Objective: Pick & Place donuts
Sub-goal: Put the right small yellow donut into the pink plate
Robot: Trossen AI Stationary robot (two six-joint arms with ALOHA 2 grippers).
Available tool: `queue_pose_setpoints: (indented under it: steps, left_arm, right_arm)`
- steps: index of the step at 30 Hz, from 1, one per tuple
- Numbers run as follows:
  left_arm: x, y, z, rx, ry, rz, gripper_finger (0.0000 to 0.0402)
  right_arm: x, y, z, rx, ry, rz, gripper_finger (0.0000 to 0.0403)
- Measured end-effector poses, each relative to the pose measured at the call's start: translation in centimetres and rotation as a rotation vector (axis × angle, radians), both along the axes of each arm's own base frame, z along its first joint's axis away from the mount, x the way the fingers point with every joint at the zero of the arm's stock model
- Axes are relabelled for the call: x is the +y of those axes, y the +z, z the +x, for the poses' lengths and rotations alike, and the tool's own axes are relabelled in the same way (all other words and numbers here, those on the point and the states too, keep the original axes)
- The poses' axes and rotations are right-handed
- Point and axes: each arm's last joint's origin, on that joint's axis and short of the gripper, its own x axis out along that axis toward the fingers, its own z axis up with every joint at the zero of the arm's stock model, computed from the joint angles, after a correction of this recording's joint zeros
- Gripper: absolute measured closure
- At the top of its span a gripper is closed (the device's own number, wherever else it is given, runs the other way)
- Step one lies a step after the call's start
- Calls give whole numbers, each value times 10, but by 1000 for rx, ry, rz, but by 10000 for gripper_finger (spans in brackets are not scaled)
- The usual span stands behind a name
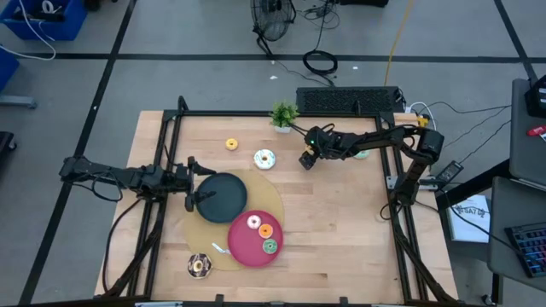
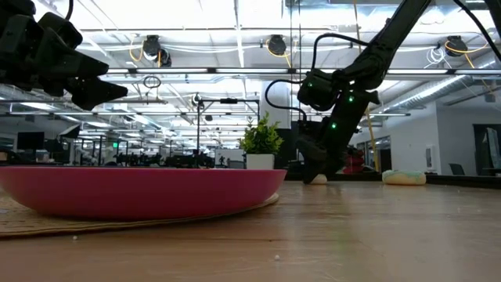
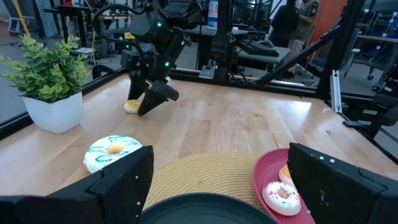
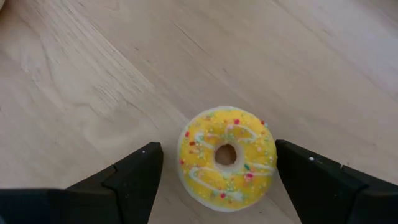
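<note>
My right gripper (image 4: 217, 180) is open and pointing down at the table. A yellow sprinkled donut (image 4: 227, 155) lies flat on the wood between its two fingers, which stand on either side of it. The left wrist view shows this donut (image 3: 132, 106) at that gripper's tips. My left gripper (image 3: 217, 193) is open and hovers over the dark plate (image 1: 223, 198). The pink plate (image 1: 243, 247) carries a pink-white donut (image 1: 253, 223), an orange donut (image 1: 265, 230) and a green donut (image 1: 270, 246). A white-mint donut (image 1: 264, 159), an orange-yellow donut (image 1: 231, 144) and a chocolate donut (image 1: 199, 265) lie on the table.
Both plates sit on a round woven mat (image 1: 273, 205). A small potted plant (image 1: 284, 113) stands at the far edge, close to my right arm. A mint donut (image 2: 403, 178) lies partly under the right arm. Bare wood lies between mat and right frame rail (image 1: 401, 230).
</note>
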Motion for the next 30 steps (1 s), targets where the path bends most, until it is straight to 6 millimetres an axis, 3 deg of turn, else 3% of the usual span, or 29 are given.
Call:
queue_pose_setpoints:
  steps: [30]
  left_arm:
    - [0, 0, 0, 0, 0, 0, 36]
  right_arm:
    - [1, -2, -2, 1, -49, 29, 108]
